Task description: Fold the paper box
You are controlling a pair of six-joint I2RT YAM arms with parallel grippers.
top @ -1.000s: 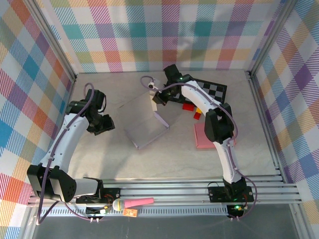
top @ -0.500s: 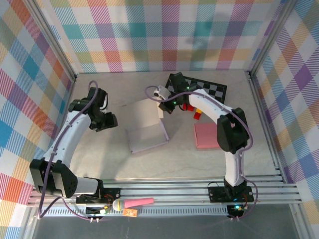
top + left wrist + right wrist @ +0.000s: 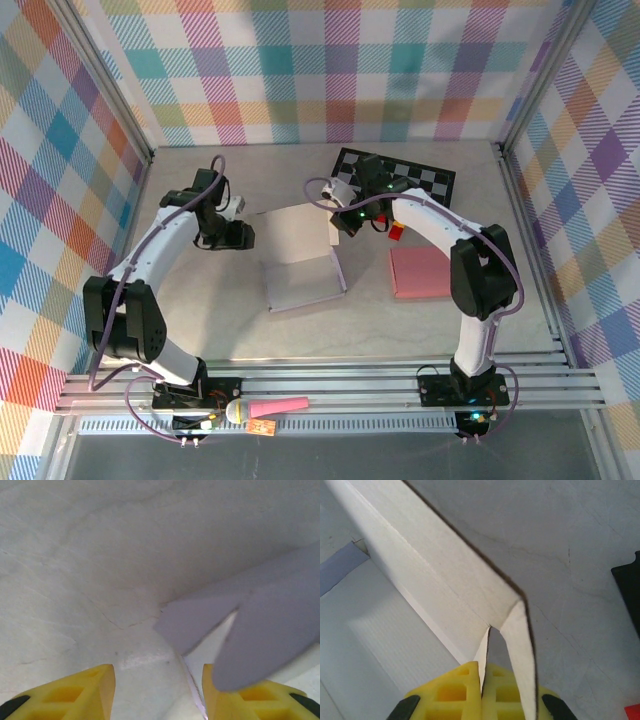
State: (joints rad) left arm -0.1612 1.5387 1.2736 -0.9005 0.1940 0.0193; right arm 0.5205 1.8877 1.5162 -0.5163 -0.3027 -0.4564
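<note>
At the left of the table (image 3: 200, 310), the left gripper (image 3: 238, 233) is seen raised beside the left edge of the paper box (image 3: 300, 265). In the left wrist view its yellow fingers (image 3: 95, 687) are held apart with bare table between them, and a lavender flap of the box (image 3: 260, 630) is seen just ahead of the right-hand finger, not clamped. The box is found at the middle of the table, partly folded and open upward, its white floor shown with walls raised at the back and right. The right gripper (image 3: 345, 222) is closed on the right wall, a thin white flap (image 3: 445, 580) being pinched between its fingers (image 3: 455, 690). Further right, red and yellow blocks (image 3: 395, 230), a pink pad (image 3: 420, 272) and a checkered mat (image 3: 420, 178) are seen.
</note>
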